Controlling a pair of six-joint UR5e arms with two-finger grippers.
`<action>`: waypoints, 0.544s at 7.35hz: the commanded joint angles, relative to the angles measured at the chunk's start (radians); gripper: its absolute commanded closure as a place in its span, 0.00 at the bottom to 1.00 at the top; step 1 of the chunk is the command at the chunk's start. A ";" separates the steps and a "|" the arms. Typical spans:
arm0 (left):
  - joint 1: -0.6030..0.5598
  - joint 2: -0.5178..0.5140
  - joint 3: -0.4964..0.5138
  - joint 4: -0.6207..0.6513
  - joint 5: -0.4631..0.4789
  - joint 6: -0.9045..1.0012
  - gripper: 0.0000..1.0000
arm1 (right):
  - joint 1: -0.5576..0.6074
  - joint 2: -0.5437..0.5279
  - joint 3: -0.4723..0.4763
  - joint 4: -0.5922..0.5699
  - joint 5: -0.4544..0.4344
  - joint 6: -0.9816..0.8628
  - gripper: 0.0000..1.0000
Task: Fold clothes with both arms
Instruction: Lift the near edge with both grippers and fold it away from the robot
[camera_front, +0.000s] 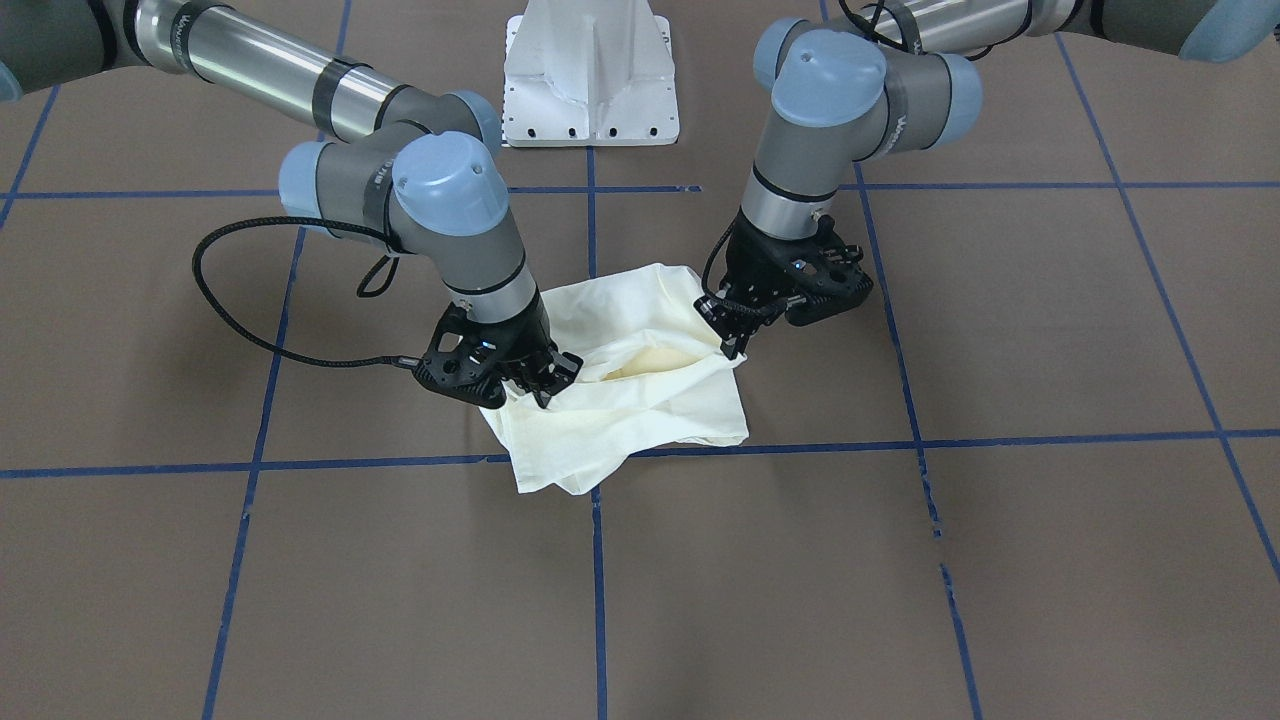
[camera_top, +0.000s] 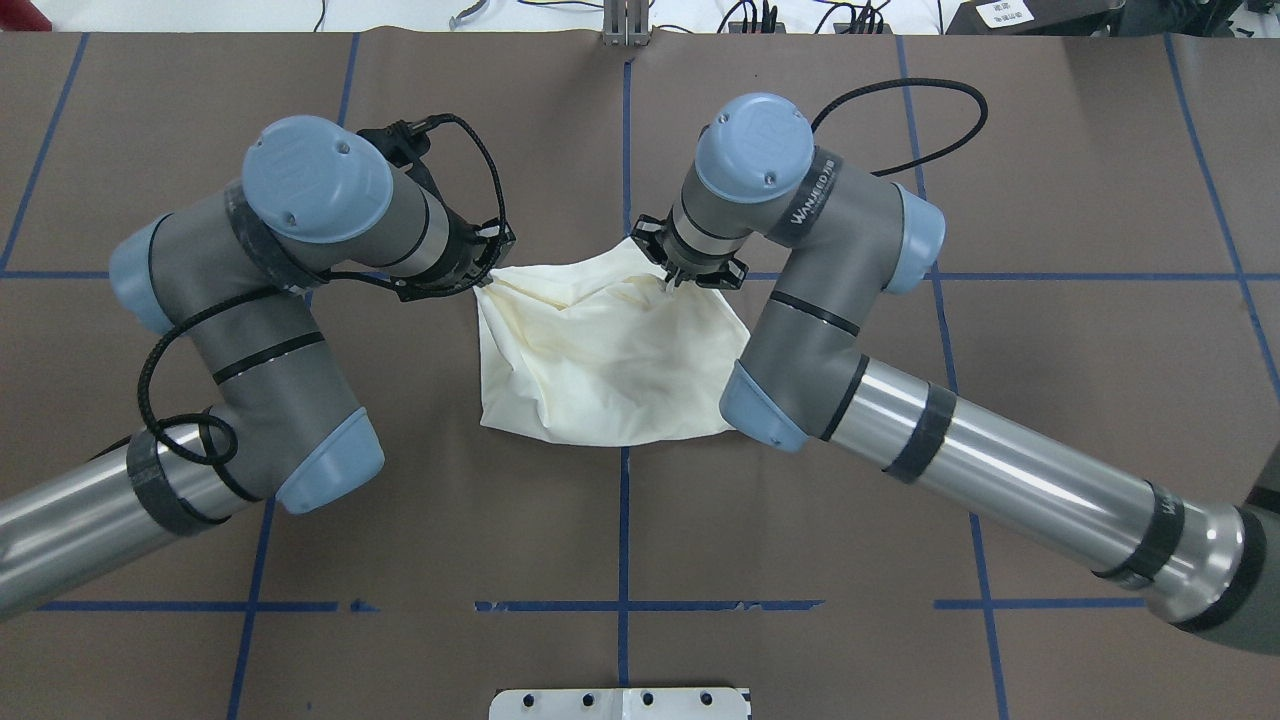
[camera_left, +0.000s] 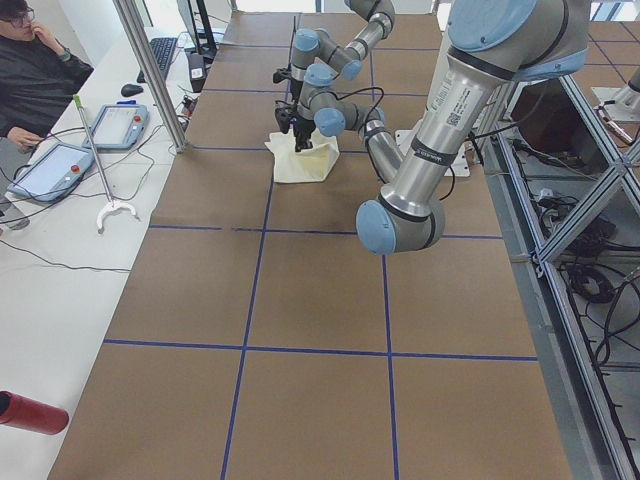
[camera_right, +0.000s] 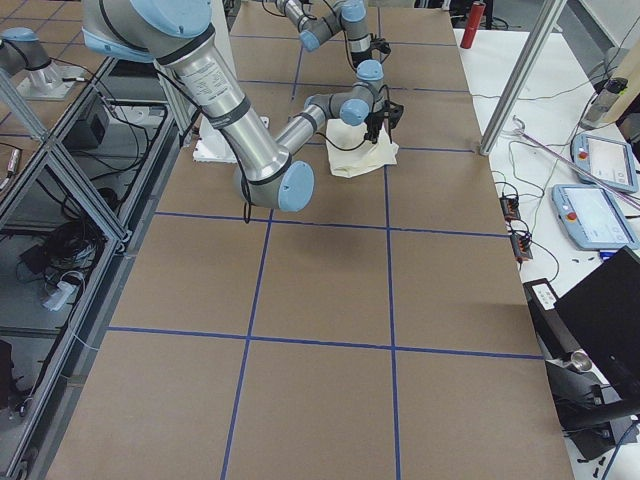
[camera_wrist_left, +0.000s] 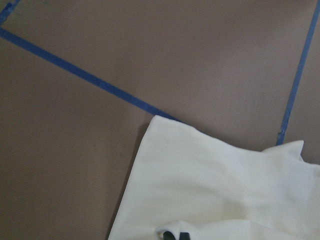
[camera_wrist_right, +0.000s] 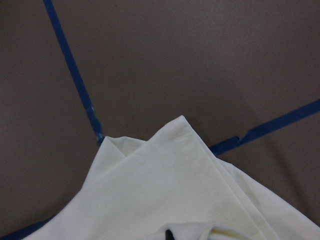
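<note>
Pinching the rumpled cream-white shirt (camera_front: 640, 400) on the brown desk (camera_front: 1000, 560), the black left gripper (camera_front: 733, 338) and black right gripper (camera_front: 545, 385) each clamp an opposite edge.

"How did the table (camera_top: 1050, 450) look?"

"It was brown and matte, and blue tape lines (camera_top: 623, 520) marked it into large squares."

"And what lay on it?"

"A cream-white shirt (camera_top: 600, 360) lay in a rumpled, folded bundle just above the middle of the overhead frame. It covered a crossing of two tape lines. A white pedestal base (camera_front: 590, 70) stood on the brown surface at the top centre of the front-facing frame."
</note>
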 joint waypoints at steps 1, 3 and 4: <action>-0.022 -0.022 0.074 -0.050 -0.001 0.008 1.00 | 0.025 0.064 -0.154 0.080 0.000 -0.011 1.00; -0.037 -0.020 0.090 -0.076 0.005 0.110 0.00 | 0.056 0.067 -0.201 0.137 0.020 -0.092 0.00; -0.062 -0.010 0.090 -0.128 0.001 0.143 0.00 | 0.114 0.070 -0.201 0.136 0.099 -0.125 0.00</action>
